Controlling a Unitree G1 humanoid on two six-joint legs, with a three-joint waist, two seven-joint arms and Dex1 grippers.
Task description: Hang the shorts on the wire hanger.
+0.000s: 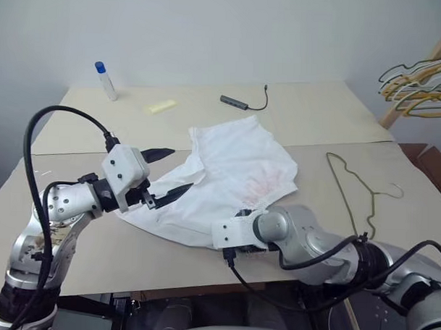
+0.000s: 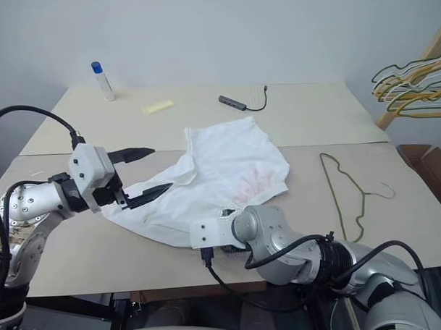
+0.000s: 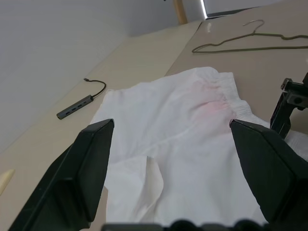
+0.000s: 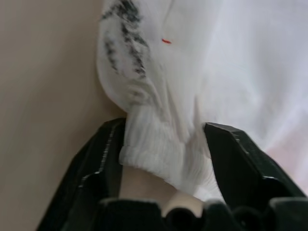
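Note:
The white shorts (image 1: 235,165) lie crumpled in the middle of the table (image 1: 80,240), with a faint pink stain toward the waistband. My left gripper (image 1: 178,171) is open and hovers just over the left edge of the shorts, fingers (image 3: 96,159) spread wide with nothing between them. At the near edge of the shorts, my right gripper (image 4: 163,139) points steeply down with its jaws closing on a bunched piece of the ribbed waistband (image 4: 159,149). The wire hanger (image 1: 350,188) lies flat on the table to the right of the shorts, untouched.
Toward the back of the table are a small bottle with a blue cap (image 1: 105,80), a yellow strip (image 1: 162,106) and a dark USB hub with its cable (image 1: 237,102). A bunch of yellow and dark hangers (image 1: 419,85) hangs on a wooden rack at the far right.

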